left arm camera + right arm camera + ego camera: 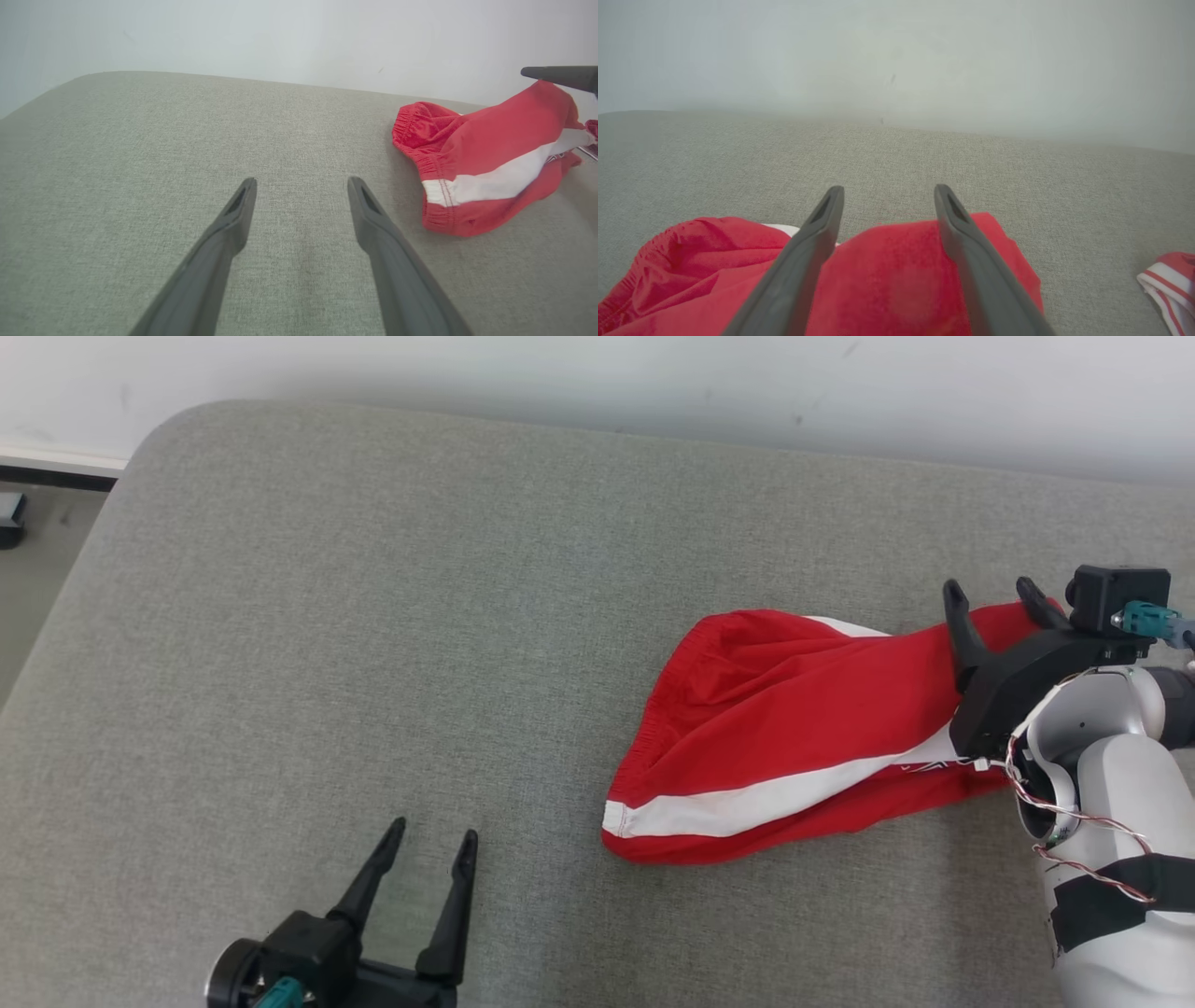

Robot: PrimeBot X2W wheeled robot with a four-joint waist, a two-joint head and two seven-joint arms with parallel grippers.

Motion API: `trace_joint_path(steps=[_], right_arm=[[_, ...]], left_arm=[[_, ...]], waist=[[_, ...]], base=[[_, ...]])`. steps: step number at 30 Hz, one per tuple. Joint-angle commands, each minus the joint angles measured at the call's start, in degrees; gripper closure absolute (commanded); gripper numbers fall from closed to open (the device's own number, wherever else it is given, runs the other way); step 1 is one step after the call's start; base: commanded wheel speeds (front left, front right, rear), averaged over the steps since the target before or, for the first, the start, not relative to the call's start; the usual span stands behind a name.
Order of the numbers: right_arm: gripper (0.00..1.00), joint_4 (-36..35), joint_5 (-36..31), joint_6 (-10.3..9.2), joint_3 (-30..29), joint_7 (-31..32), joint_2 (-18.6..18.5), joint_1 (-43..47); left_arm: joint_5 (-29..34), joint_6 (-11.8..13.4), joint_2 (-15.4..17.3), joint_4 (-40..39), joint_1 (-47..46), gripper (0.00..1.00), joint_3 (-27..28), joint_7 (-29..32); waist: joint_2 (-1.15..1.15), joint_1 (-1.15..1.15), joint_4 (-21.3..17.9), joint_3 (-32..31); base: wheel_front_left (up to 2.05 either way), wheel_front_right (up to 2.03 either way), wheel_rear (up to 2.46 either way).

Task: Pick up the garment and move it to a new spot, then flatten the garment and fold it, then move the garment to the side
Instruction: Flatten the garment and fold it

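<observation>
The left claw (434,829) hangs with fingers spread over the grey fabric surface (373,569), while at right the crumpled red, white-striped garment (775,728) lies beneath the right claw (990,586), likewise spread and gripping nothing.

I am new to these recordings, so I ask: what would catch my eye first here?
Red shorts with a white stripe lie crumpled on the right side of a grey fabric surface. The right gripper is open over their right end, and the left gripper is open at the lower left.
</observation>
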Motion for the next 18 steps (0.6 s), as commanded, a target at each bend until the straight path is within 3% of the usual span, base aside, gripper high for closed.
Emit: trace_joint_path(steps=[1, 10, 18], right_arm=[[0.00, -0.40, 0.15, -0.14, 0.43, -0.50, -0.23, -0.13], [0.00, -8.11, 1.32, -0.14, 2.62, -1.08, -0.70, 5.57], [0.00, -16.66, 1.74, -0.14, 2.79, -1.31, 2.41, 13.67]], left_arm=[[0.37, -0.50, -0.17, 0.16, -0.80, 0.00, -0.34, 0.37], [-1.69, -4.47, -0.95, 4.17, -4.52, 0.00, -3.71, 6.00], [-3.67, -6.64, -0.23, 7.49, -8.66, 0.00, -5.36, 11.72]], waist=[[-0.01, -0.01, -0.91, -0.41], [-0.01, -0.01, -5.23, -1.81], [-0.01, -0.01, -9.19, -1.51]], base=[[0.00, 0.00, 0.00], [0.00, 0.00, 0.00], [0.00, 0.00, 0.00]])
